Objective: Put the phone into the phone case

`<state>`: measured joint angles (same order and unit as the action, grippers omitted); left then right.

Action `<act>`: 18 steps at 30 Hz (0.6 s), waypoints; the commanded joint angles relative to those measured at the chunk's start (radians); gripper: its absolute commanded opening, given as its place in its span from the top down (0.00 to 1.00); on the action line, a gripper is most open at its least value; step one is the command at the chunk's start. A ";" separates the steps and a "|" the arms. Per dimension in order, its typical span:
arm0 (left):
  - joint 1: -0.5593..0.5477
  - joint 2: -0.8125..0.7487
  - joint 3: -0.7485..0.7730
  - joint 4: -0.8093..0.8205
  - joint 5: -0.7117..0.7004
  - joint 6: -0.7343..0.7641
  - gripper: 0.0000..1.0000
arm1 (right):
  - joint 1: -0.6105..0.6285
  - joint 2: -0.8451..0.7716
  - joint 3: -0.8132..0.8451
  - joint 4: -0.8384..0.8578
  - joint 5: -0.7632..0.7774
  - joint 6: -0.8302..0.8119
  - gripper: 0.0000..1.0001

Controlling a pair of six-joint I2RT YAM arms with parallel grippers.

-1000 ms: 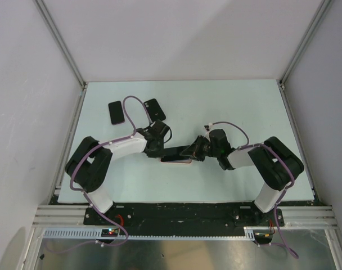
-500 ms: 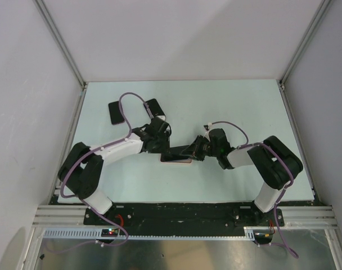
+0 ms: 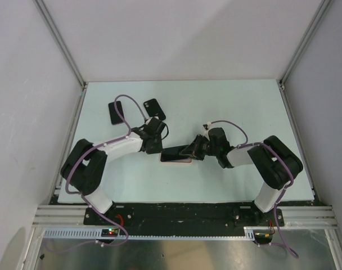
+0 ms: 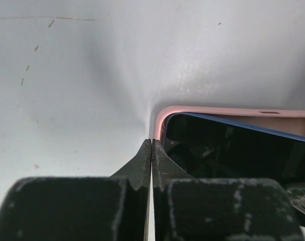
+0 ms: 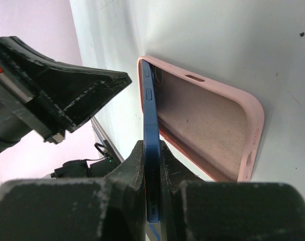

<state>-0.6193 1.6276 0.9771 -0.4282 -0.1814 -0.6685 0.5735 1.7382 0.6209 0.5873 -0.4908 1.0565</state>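
The phone (image 3: 175, 152) is gripped by its thin edge in the right claw (image 3: 193, 151), which is clenched on it. It is held tilted, with its lower long edge set inside the pink phone case (image 3: 176, 160). The case lies open side up on the worktop (image 3: 216, 101) between the two arms. From the right wrist, the blue side of the phone (image 5: 150, 110) is seen standing along the left wall of the case (image 5: 202, 120), while the rest of the case interior is left uncovered.

The left claw (image 3: 158, 149) is pressed fully closed with nothing between its fingers. From its own wrist camera, the closed tips (image 4: 151, 143) are seen at the rounded corner of the case (image 4: 217, 110), just beside the dark screen of the phone (image 4: 227, 150).

Compared with a second ago, the left elbow is shifted slightly outward and its cable loop is moved. The right arm, phone and case are placed as before. Two flat black items (image 3: 116, 112) (image 3: 154, 108) are left unmoved at the back left.
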 commanded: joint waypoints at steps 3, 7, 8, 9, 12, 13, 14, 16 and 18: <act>-0.003 0.058 0.010 0.012 -0.029 -0.031 1.00 | 0.018 0.048 0.014 -0.138 0.086 -0.058 1.00; -0.003 0.079 0.022 0.013 -0.016 -0.030 1.00 | 0.025 0.067 0.020 -0.128 0.081 -0.051 1.00; -0.003 0.084 0.024 0.016 -0.012 -0.028 1.00 | 0.029 0.072 0.024 -0.128 0.079 -0.048 1.00; -0.005 0.087 0.027 0.017 -0.008 -0.027 1.00 | 0.033 0.076 0.027 -0.129 0.078 -0.048 1.00; -0.008 0.094 0.033 0.026 0.002 -0.023 1.00 | 0.045 0.084 0.039 -0.141 0.086 -0.049 1.00; -0.010 0.096 0.036 0.029 0.005 -0.021 1.00 | 0.048 0.087 0.042 -0.146 0.087 -0.049 1.00; -0.010 0.097 0.039 0.032 0.009 -0.020 1.00 | 0.049 0.092 0.046 -0.149 0.089 -0.050 1.00; -0.013 0.099 0.045 0.035 0.014 -0.015 1.00 | 0.051 0.101 0.054 -0.159 0.089 -0.055 1.00; -0.013 0.100 0.054 0.037 0.017 -0.010 1.00 | 0.051 0.111 0.061 -0.173 0.090 -0.062 1.00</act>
<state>-0.6193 1.7092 0.9878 -0.4381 -0.1864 -0.6777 0.5816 1.7706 0.6609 0.5728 -0.5011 1.0534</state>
